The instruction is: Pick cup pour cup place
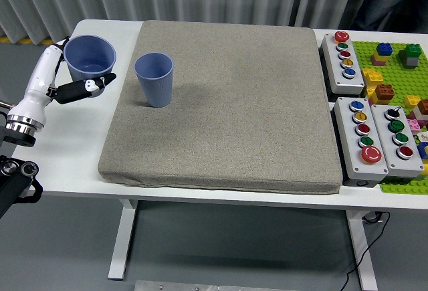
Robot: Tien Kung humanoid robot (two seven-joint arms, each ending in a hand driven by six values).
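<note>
- At the far left, our left hand [70, 80] held a blue ribbed cup [90, 57] upright and lifted, over the table's left side; white and black fingers [83, 87] were wrapped around its lower wall.
- Just right of it, clear of the held cup, a second blue ribbed cup [154, 79] stood upright on the left part of a grey padded mat [227, 104].
- The mat covered most of the white table [63, 144].
- At the right edge we saw three grey button boxes [344, 53] with coloured push buttons.
- Furthest right lay a green building-block baseplate [401, 77] carrying coloured bricks.
</note>
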